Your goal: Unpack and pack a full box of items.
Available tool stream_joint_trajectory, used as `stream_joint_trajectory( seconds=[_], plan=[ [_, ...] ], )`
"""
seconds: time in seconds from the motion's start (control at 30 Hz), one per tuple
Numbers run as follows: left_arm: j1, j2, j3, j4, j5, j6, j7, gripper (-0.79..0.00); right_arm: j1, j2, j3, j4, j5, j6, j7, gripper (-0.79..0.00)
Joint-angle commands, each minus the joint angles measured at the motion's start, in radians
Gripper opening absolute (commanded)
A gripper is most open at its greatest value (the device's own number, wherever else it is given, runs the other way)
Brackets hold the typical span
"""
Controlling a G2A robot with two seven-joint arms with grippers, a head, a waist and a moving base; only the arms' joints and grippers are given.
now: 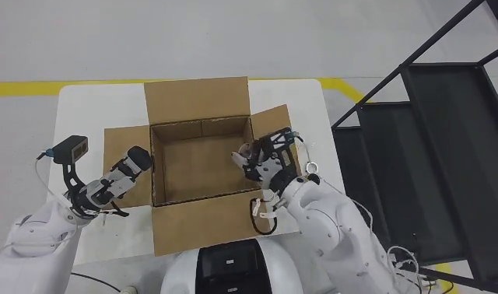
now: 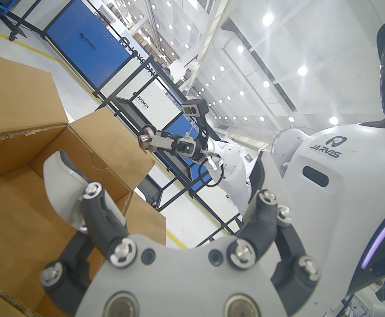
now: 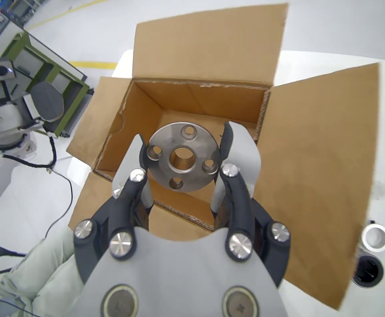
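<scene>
Your right gripper [image 3: 183, 145] has its jaws closed on a flange [image 3: 192, 146]. One finger [image 3: 131, 153] presses the rim on one side and the other presses the opposite side. The flat face with its four bolt holes and centre bore is turned towards the wrist camera. From above, that gripper [image 1: 243, 159] hangs over the opening of the box [image 1: 201, 128], just inside the right wall and about midway between the front edge and the back. The flange is above the rim and touches no cardboard. The box floor [image 3: 208, 122] under it is bare brown cardboard, so there is free space towards the left wall and the far wall.

All four flaps are folded outward. The right flap [image 1: 272, 125] slopes up beside the right wrist, close to the arm. The far flap [image 3: 208, 44] stands higher, beyond the opening.

Your left gripper [image 2: 159, 173] has its jaws spread wide with nothing between them. It sits outside the box's left wall, over the left flap [image 1: 124, 146], apart from the opening.

On the table [image 1: 85, 107] past the right flap are a small white ring [image 3: 375, 237] and, just beside it, a black cylinder [image 3: 367, 270]. A dark metal rack [image 1: 412, 154] stands off the table's right edge.
</scene>
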Motion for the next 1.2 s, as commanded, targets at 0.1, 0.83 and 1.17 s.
stream_joint_trajectory(
  seconds=[0.1, 0.83, 1.17],
  plan=[
    [0.0, 0.0, 0.0, 0.0, 0.0, 0.0, 0.0, 0.0, 0.141, -0.024, -0.13, 0.136, -0.068, 0.114, 0.063, -0.785],
    [0.0, 0.0, 0.0, 0.0, 0.0, 0.0, 0.0, 0.0, 0.197, -0.036, -0.158, 0.193, -0.057, 0.148, 0.077, -0.785],
    [0.0, 0.0, 0.0, 0.0, 0.0, 0.0, 0.0, 0.0, 0.495, -0.094, -0.326, 0.499, -0.047, 0.149, 0.221, -0.785]
  ],
)
